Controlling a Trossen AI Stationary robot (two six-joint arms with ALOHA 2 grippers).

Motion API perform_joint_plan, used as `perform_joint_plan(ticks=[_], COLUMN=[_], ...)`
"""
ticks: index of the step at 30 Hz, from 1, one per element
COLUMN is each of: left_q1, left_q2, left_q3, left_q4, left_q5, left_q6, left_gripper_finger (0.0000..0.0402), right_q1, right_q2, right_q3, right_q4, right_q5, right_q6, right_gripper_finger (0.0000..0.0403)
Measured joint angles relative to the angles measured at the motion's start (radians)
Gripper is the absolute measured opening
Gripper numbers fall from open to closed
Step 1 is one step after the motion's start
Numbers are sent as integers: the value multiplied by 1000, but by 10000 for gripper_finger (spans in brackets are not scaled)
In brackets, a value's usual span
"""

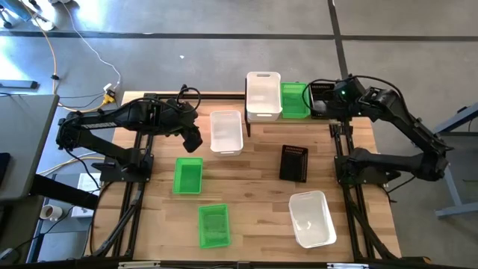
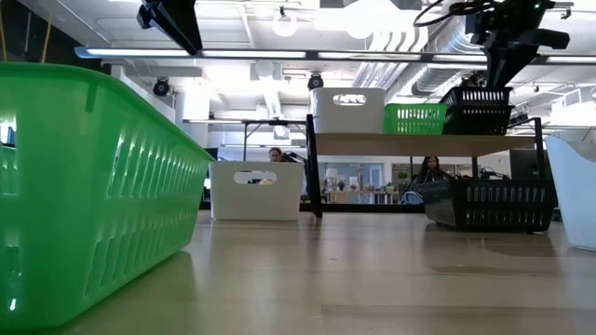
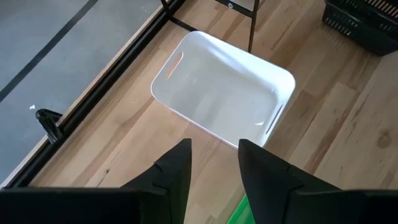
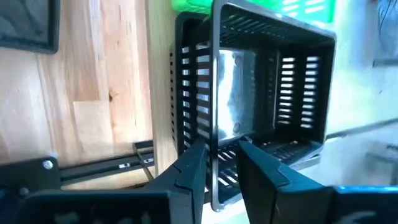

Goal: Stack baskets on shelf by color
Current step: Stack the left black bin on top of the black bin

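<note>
The large light-wood plank tabletop looked smooth with a soft sheen. The white solid-walled plastic bin was smooth and slightly glossy. The bright green slotted plastic basket shone translucent. The black slotted plastic basket looked semi-matt against the shelf's pale wood plank.

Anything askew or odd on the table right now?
Only minor things. The white solid-walled bin near the table's front sits skewed to the plank lines. The black mesh bin in the right pincer, at the light-wood shelf, is tilted. No spills or damage visible.
</note>
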State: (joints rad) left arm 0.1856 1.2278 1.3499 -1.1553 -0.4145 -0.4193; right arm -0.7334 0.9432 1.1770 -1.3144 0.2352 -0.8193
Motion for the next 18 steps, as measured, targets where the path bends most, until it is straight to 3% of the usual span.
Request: perform_joint_plan(ticks=[9, 18], left_q1=[0, 0], left_q2=[0, 0], left_q3=[0, 0], left_q4=[0, 0], left_q5=[0, 3], left_q6=[0, 3], left_gripper_finger=[122, 122], right_q1=[0, 0], right_q2=[-16, -29], right_q3=[0, 0], right_q4=[7, 14], right_q5=[66, 6], right_q6=[56, 187], right_gripper_finger=[76, 76])
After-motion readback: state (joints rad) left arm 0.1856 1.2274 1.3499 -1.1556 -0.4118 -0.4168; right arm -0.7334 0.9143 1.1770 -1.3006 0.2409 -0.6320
